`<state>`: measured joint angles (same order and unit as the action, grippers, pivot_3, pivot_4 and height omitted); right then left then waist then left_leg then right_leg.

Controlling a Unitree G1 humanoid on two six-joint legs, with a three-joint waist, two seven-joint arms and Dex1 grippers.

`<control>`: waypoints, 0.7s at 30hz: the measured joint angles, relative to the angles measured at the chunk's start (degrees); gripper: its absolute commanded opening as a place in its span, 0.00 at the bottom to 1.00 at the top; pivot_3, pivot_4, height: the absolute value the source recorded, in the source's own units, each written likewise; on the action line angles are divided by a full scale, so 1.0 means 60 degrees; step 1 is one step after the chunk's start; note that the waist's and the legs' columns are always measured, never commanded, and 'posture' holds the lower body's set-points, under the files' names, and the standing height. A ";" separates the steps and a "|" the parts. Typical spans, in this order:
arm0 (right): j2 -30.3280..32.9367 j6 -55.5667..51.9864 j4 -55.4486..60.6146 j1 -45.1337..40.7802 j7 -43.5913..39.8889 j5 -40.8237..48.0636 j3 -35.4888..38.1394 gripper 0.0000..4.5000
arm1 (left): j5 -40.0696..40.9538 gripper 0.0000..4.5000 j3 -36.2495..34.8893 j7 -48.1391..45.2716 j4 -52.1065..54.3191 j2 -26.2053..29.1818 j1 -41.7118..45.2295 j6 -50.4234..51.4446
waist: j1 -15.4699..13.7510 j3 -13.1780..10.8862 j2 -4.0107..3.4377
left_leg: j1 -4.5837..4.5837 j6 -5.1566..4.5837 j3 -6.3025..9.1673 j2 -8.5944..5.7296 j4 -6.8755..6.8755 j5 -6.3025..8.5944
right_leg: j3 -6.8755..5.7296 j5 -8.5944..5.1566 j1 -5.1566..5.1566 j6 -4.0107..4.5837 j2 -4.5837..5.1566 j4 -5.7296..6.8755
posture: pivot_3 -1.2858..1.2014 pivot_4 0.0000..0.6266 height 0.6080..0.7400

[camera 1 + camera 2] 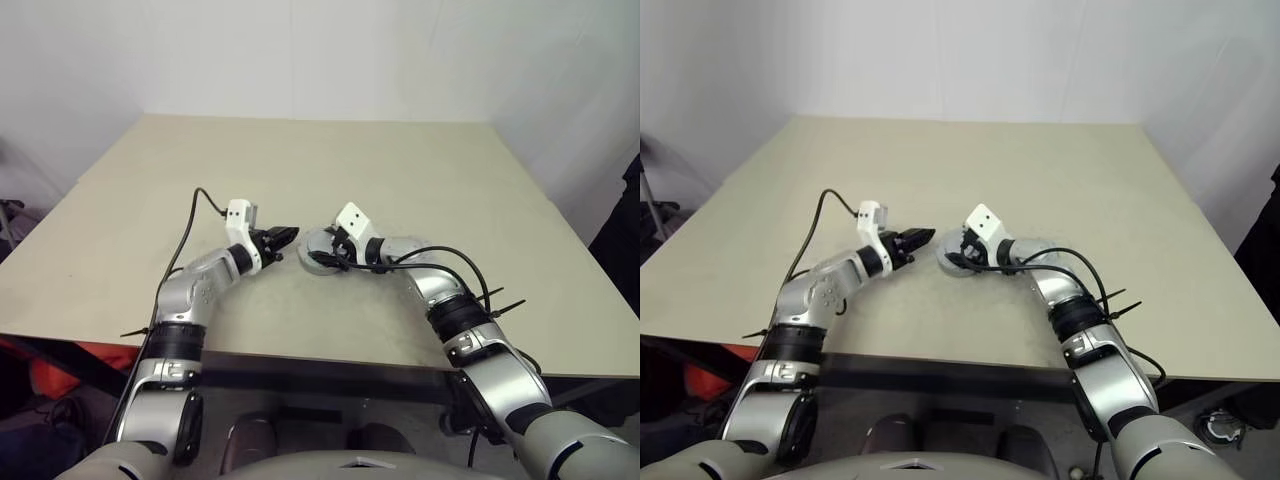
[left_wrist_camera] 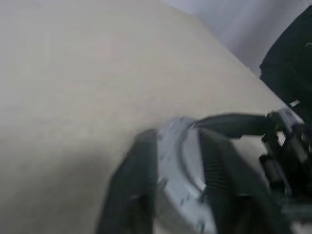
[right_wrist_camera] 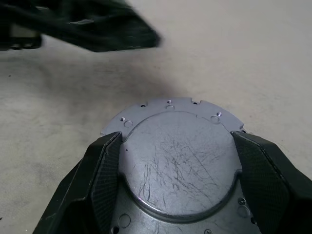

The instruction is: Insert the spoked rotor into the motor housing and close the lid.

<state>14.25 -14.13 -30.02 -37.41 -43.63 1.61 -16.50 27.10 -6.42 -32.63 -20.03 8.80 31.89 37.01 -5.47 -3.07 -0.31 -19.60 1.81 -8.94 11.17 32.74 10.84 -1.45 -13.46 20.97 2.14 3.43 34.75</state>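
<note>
Gripping round silver part (image 3: pixel 180 165) with right tool (image 3: pixel 176 140): one of the black fingers (image 3: pixel 105 170) on each side of the rim, ribbed pads against it, jaws wide. Scratched flat silver face, holed flange around it. Cannot tell whether rotor's silver side or another motor piece. Low at the table (image 1: pixel 330 160), roughly mid-table, biased toward the 6 o'clock edge in the head view. Resting or just clear of the surface, cannot tell. Approached by right tool from the part's 3 o'clock, angled down.

Left tool (image 1: pixel 283 236) at the part's 9 o'clock, just beside it, aimed at the rim, small gap seen from the head view. Blurred in both wrist views. Partly open; whether closing, cannot tell.

Edges:
- Near table edge at 6 o'clock, close behind both forearms.
- Left edge at 9 o'clock and right edge at 3 o'clock, well apart from both tools.
- Far edge at 12 o'clock against white wall (image 1: pixel 320 50), well apart.

Bare tabletop from 10 through 2 o'clock beyond the part, wide open room there. Tightest spot between the two tools, at the part itself.

Black cable (image 1: pixel 440 258) looped off right forearm toward 3 o'clock, apart from the part. Second cable (image 1: pixel 190 222) arched over left forearm at 9 o'clock.
</note>
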 measured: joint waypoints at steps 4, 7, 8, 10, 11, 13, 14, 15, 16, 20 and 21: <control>-0.0002 0.0000 0.0098 0.0015 0.0014 0.0000 -0.0012 0.69 | 0.0089 0.01 0.0008 -0.0224 -0.1343 -0.0280 0.0957 0.0344 | 0.0004 0.0006 -0.0006 | -0.0003 0.0000 0.0003 -0.0006 -0.0009 0.0000 | 0.0001 0.0000 0.0008 0.0000 0.0000 -0.0001 | 0.52 0.00 1.00; -0.0003 -0.0048 0.0226 0.0076 0.0045 0.0001 -0.0012 0.69 | 0.0119 0.01 0.0029 -0.0462 -0.1812 -0.0334 0.1176 0.0713 | 0.0004 0.0008 -0.0009 | -0.0004 0.0000 0.0003 -0.0010 -0.0020 0.0000 | 0.0002 0.0000 0.0014 0.0000 0.0000 -0.0003 | 0.52 0.00 1.00; -0.0003 -0.0070 0.0274 0.0100 0.0053 0.0001 -0.0004 0.69 | 0.0121 0.01 0.0037 -0.0536 -0.1883 -0.0334 0.1171 0.0854 | 0.0003 0.0007 -0.0009 | -0.0006 0.0000 0.0003 -0.0009 -0.0024 0.0000 | 0.0002 0.0000 0.0017 0.0000 0.0000 -0.0004 | 0.52 0.00 1.00; -0.0003 -0.0133 0.0347 0.0134 0.0077 0.0001 0.0005 0.69 | 0.0148 0.01 0.0052 -0.0690 -0.1883 -0.0337 0.1134 0.1107 | 0.0000 0.0008 -0.0009 | -0.0006 0.0000 0.0003 -0.0010 -0.0031 0.0000 | 0.0001 0.0000 0.0016 0.0000 0.0000 -0.0007 | 0.52 0.00 1.00; -0.0003 -0.0161 0.0373 0.0148 0.0102 0.0001 0.0008 0.69 | 0.0155 0.01 0.0074 -0.0736 -0.1854 -0.0337 0.1123 0.1207 | 0.0000 0.0008 -0.0009 | -0.0003 0.0000 0.0003 -0.0011 -0.0033 0.0000 | 0.0001 0.0000 0.0014 0.0000 0.0000 -0.0007 | 0.52 0.00 1.00; -0.0007 -0.0246 0.0418 0.0162 0.0158 0.0006 0.0019 0.69 | 0.0131 0.01 0.0123 -0.0674 -0.1753 -0.0338 0.1048 0.1317 | -0.0001 0.0014 -0.0018 | 0.0000 0.0000 0.0003 -0.0017 -0.0039 0.0000 | 0.0002 0.0000 0.0011 0.0000 0.0004 -0.0010 | 0.52 0.00 1.00; -0.0011 -0.0289 0.0423 0.0161 0.0185 0.0009 0.0023 0.69 | 0.0126 0.01 0.0137 -0.0634 -0.1703 -0.0341 0.1011 0.1339 | -0.0002 0.0016 -0.0021 | 0.0007 0.0000 0.0004 -0.0021 -0.0044 0.0000 | 0.0002 -0.0001 0.0009 -0.0001 0.0007 -0.0011 | 0.52 0.00 1.00; -0.0022 -0.0352 0.0427 0.0152 0.0219 0.0009 0.0034 0.69 | 0.0115 0.01 0.0148 -0.0569 -0.1606 -0.0338 0.0966 0.1373 | -0.0004 0.0016 -0.0022 | 0.0014 0.0000 0.0004 -0.0027 -0.0053 0.0000 | 0.0001 -0.0003 0.0006 -0.0004 0.0015 -0.0014 | 0.52 0.00 1.00; -0.0028 -0.0398 0.0427 0.0138 0.0254 0.0010 0.0063 0.69 | 0.0113 0.01 0.0154 -0.0530 -0.1493 -0.0335 0.0893 0.1401 | -0.0004 0.0017 -0.0023 | 0.0019 0.0000 0.0004 -0.0035 -0.0063 0.0000 | 0.0001 -0.0005 0.0006 -0.0008 0.0025 -0.0017 | 0.52 0.00 1.00; -0.0036 -0.0614 0.0422 0.0091 0.0310 0.0031 0.0128 0.69 | 0.0121 0.01 0.0157 -0.0491 -0.1118 -0.0317 0.0594 0.1460 | -0.0006 0.0017 -0.0024 | 0.0022 0.0000 0.0003 -0.0060 -0.0082 0.0000 | -0.0001 -0.0018 0.0007 -0.0030 0.0057 -0.0031 | 0.52 0.00 1.00; -0.0034 -0.0709 0.0426 0.0077 0.0308 0.0043 0.0152 0.85 | 0.0121 0.00 0.0157 -0.0459 -0.1057 -0.0314 0.0567 0.1491 | -0.0007 0.0016 -0.0023 | 0.0019 -0.0001 0.0003 -0.0062 -0.0083 0.0000 | -0.0001 -0.0020 0.0008 -0.0033 0.0061 -0.0037 | 0.52 0.00 1.00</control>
<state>14.05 -18.38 -27.46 -36.94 -41.78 1.87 -15.58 27.83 -5.48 -35.38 -26.37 6.92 35.29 45.95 -5.51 -2.97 -0.45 -19.49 1.81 -8.92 10.79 32.25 10.84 -1.46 -13.58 21.01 1.93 3.79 34.53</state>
